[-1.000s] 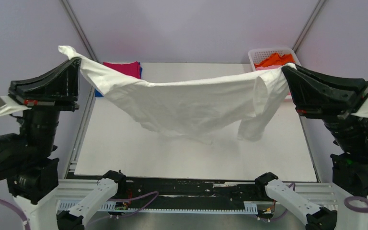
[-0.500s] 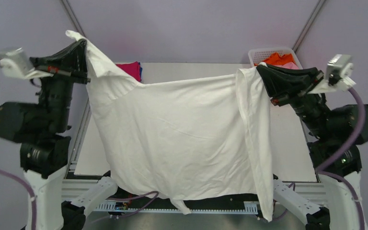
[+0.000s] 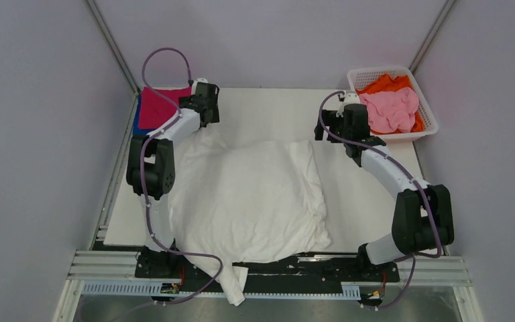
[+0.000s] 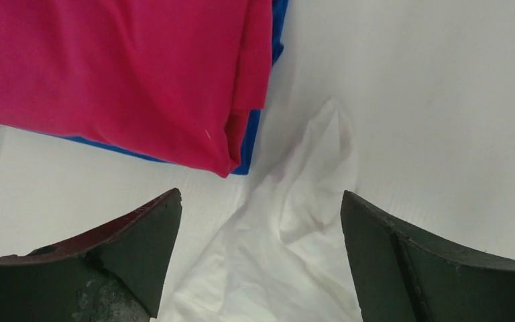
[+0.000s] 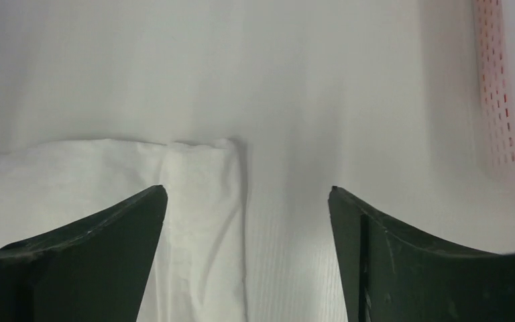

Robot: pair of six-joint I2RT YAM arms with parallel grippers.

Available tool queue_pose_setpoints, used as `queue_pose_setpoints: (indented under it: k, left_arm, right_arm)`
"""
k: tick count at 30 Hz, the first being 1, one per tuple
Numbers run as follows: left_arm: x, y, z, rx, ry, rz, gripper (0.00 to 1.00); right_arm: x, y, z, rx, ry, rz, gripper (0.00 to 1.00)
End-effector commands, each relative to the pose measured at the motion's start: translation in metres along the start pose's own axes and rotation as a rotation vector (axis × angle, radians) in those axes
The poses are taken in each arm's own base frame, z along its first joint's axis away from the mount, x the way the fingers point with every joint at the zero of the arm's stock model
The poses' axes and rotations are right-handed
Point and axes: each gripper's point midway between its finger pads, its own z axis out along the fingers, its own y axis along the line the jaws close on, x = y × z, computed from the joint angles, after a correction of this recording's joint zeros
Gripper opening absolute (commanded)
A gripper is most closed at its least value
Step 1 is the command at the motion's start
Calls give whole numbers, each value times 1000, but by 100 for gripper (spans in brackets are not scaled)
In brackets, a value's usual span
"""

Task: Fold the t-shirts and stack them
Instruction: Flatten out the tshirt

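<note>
A large white t-shirt lies spread and rumpled on the table, one end hanging over the near edge. My left gripper hovers open over its far left corner; nothing is between the fingers. My right gripper stands open above its far right corner, also holding nothing. In the left wrist view my left gripper faces a folded magenta t-shirt lying on a blue one. The right wrist view has my right gripper over the cloth's edge and bare table.
The magenta t-shirt stack sits at the table's far left corner. A white lattice basket at the far right holds an orange t-shirt and a pink t-shirt; its wall is close to my right gripper.
Both grippers swung the white t-shirt out, lowered it onto the table and let go. Both arms now reach low over the far side, jaws open.
</note>
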Motion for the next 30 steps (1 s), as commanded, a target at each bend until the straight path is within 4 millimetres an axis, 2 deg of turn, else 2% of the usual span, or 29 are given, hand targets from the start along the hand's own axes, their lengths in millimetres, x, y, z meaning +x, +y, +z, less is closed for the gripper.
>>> queue_pose_setpoints:
  k: [1,2,3,6,9,10,11,12,13,14,15,16,17,18,22,26,30]
  left_arm:
    - [-44,-9,-16,65,-44,-156,99]
    - [-40,-12,-15,81,-46,-169,99]
    - [-46,-13,-24,111,-61,-185,100]
    - [-28,-17,-37,170,-31,-207,100]
    - [0,-17,-56,225,26,-223,100]
    - [3,-24,-66,272,31,-240,100]
    - [26,-26,-67,286,75,-227,100]
    - [28,-30,-76,324,77,-247,100]
    - [52,-30,-75,325,121,-242,100]
    - [52,-33,-81,359,119,-272,100]
    - [74,-32,-81,358,159,-272,100]
    - [73,-36,-85,392,149,-298,100]
    - [92,-34,-84,390,176,-296,100]
    - [90,-36,-85,404,157,-314,100]
    - [121,-25,-74,339,186,-331,100]
    - [146,-19,-64,301,223,-356,100]
    - [169,-9,-55,260,268,-362,100]
  right_arm:
    - [-58,0,12,23,-138,49,99]
    - [-55,0,15,22,-123,57,100]
    - [-51,0,17,22,-106,59,100]
    - [-29,8,20,25,-32,49,100]
    - [3,26,24,41,62,-3,100]
    - [16,31,25,52,97,-30,100]
    - [28,37,27,72,134,-61,100]
    - [42,40,28,100,177,-90,100]
    - [54,42,28,130,216,-118,100]
    - [67,41,28,175,257,-148,100]
    - [78,40,26,219,290,-173,100]
    - [86,38,25,264,314,-195,100]
    - [96,37,24,293,343,-212,100]
    - [106,36,23,312,379,-219,100]
    - [137,40,19,290,463,-168,100]
    - [164,30,14,309,526,-163,100]
    - [177,16,11,327,572,-113,100]
